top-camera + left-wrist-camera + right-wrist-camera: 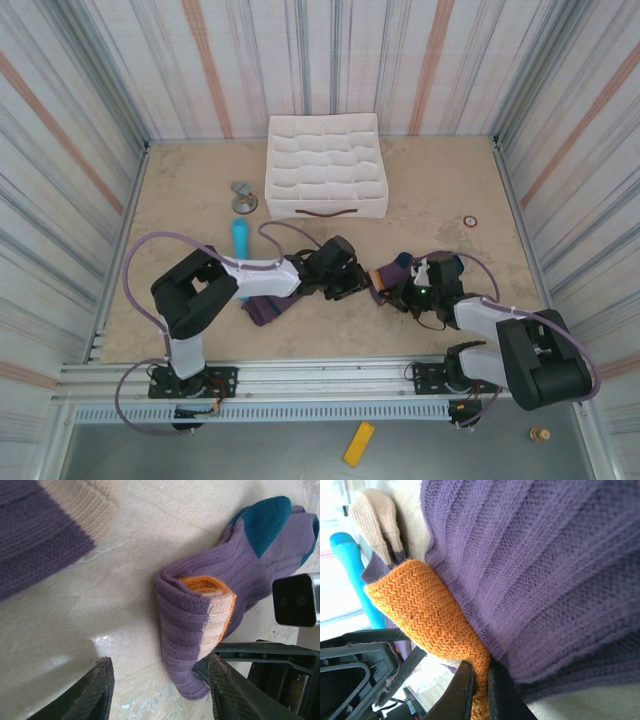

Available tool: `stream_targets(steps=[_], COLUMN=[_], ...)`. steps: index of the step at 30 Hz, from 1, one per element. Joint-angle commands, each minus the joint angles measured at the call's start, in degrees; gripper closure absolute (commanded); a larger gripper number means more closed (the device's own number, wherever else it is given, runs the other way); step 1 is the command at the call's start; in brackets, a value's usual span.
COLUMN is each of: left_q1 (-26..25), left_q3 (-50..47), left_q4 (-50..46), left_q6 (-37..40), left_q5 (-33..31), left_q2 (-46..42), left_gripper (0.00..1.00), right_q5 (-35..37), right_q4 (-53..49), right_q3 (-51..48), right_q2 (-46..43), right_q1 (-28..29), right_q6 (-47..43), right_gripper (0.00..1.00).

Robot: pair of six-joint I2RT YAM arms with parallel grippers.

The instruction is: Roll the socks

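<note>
Left claw (159, 696): jaws half apart and holding nothing, low over the table (115, 605), one finger (227, 690) just beside the folded edge of a sock. Item one, tan-tipped sock (35, 530): purple, flat, lying apart at the left, beneath the left arm in the overhead view. Item two, orange-cuffed sock (200, 625): purple with a teal toe (265, 520), between the two claws, its cuff end turned over once into a loose fold. Right claw (479, 692): jaws pinched tight on the orange cuff (425, 610). Step in hand, as we judge it: starting the roll. We would hold the cuff pinned with the right claw, set the left jaws squarely astride the fold, take both layers, and turn them tightly toward the toe without dragging the sock.
</note>
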Motion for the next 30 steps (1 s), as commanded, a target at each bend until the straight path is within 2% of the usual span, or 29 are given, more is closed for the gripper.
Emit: stream_targets(steps=[1,11,17,19,21,25,29,30], left_q1=[-0.7,-0.3,0.1,0.1,0.3,1.8,3.4,3.6], left_q3=[2.1,5.9,7.4,8.5,8.7,8.1,8.2,8.4], left_q4=[0.1,-1.7,-5.6,-7.8,-8.3,-9.0,-12.7,-13.9], left_q6=[2.9,2.8,1.8,1.9,1.7,1.2,2.2,2.5], left_q5=[-0.9,-0.3,-0.1,0.1,0.5,1.4,1.0,0.7], left_q2=[1.8,7.4,9.3,10.0,10.6,10.5,8.6,8.0], left_gripper=[0.48,0.55,0.64,0.69,0.85,1.0,1.0,1.0], right_q5=[4.8,2.0,1.7,1.5,1.3,0.9,1.5,2.3], right_q4=[-9.5,-8.5,-7.5,-7.5,-7.5,-9.3,-14.7,-16.7], right_q3=[-2.0,-1.2,-1.4,-1.3,-1.1,-0.2,2.2,3.5], right_q2=[2.8,7.0,7.3,6.8,6.4,4.5,-0.3,-2.0], right_q1=[-0.4,-2.4,-2.8,-2.7,-2.8,-2.8,-2.1,-1.3], right_q6=[0.6,-0.1,0.4,0.3,0.0,-3.0,-8.4,-10.0], right_gripper=[1.0,1.0,1.0,1.0,1.0,0.99,0.65,0.59])
